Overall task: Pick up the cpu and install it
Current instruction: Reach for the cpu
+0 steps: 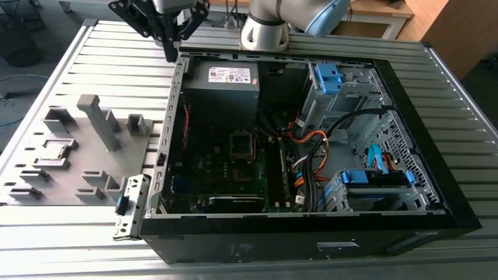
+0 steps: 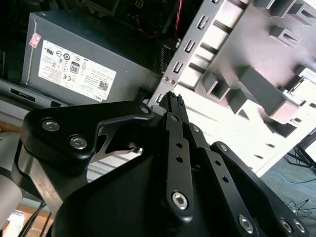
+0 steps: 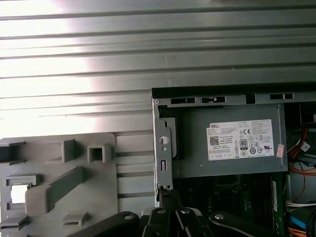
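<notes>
The cpu (image 1: 53, 153) sat in a pocket of the grey tray (image 1: 144, 153) beside the open computer case (image 1: 272, 248), on the exterior view's left; farther back, the gripper (image 1: 169, 56), fingers closed together and empty, hung above the case's wall by the power supply (image 1: 221, 87).

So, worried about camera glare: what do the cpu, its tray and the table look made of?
The cpu looks metal-topped, silvery and shiny; it glares white in the first wrist view. The tray looks like matte grey plastic, evenly dull, with moulded blocks. The table looks like bare ribbed metal, probably aluminium, reflecting bright streaks.
</notes>
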